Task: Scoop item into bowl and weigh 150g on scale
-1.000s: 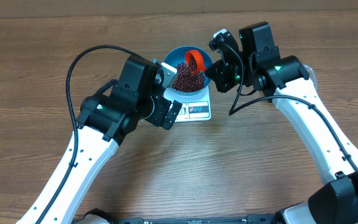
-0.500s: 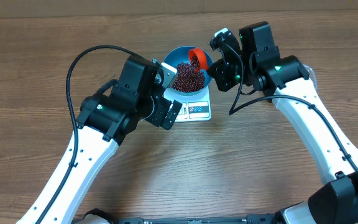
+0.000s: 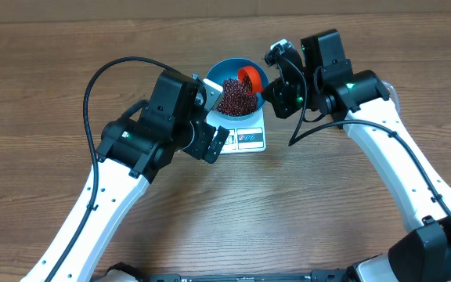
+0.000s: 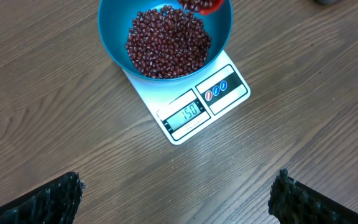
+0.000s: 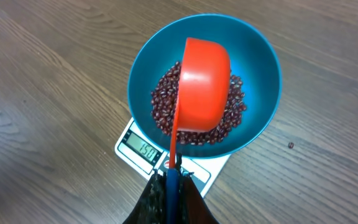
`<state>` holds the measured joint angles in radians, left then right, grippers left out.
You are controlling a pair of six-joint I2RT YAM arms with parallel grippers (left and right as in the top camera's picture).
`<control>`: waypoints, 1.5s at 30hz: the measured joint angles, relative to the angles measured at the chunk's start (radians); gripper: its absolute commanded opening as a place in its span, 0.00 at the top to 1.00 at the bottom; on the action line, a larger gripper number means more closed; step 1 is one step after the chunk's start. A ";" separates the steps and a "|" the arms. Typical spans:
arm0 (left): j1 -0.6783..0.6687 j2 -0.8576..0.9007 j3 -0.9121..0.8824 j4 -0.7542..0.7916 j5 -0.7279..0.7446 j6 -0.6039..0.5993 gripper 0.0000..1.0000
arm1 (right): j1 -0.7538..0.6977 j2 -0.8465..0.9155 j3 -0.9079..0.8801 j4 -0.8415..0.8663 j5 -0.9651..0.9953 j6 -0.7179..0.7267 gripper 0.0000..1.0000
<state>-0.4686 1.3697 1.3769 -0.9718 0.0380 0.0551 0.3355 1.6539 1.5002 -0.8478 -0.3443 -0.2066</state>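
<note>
The blue bowl [image 3: 224, 70] stands on the white scale [image 3: 250, 139] with a heap of red-brown beans [image 3: 235, 97] in it. In the left wrist view the scale's display [image 4: 185, 113] reads 150. My right gripper [image 5: 173, 186] is shut on the handle of a red scoop [image 5: 204, 81]. The scoop hangs tilted over the beans [image 5: 166, 93], its underside toward the wrist camera. My left gripper [image 4: 179, 193] is open and holds nothing. It hovers over bare wood just in front of the scale [image 4: 229, 99], with its fingers [image 4: 55, 199] far apart.
A single stray bean [image 5: 291, 145] lies on the wooden table to the right of the bowl [image 5: 260, 56]. Both arms crowd the bowl from the left and the right in the overhead view. A black cable [image 3: 92, 86] loops off the left arm.
The red scoop has turned and shifted slightly over the bowl's far right side. The left arm has not moved.
</note>
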 measured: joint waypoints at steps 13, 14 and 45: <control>0.000 0.000 0.000 0.000 0.000 0.000 0.00 | -0.113 0.000 0.000 0.029 -0.228 0.118 0.96; 0.000 0.000 0.000 0.000 0.000 0.000 0.00 | -0.143 0.000 0.000 0.037 -0.267 0.129 0.96; 0.000 0.000 0.000 0.000 0.000 0.000 0.00 | -0.762 0.000 0.003 -0.246 -0.108 0.258 0.96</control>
<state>-0.4686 1.3697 1.3769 -0.9718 0.0380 0.0551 -0.4267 1.6539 1.5032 -1.0935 -0.4526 0.0517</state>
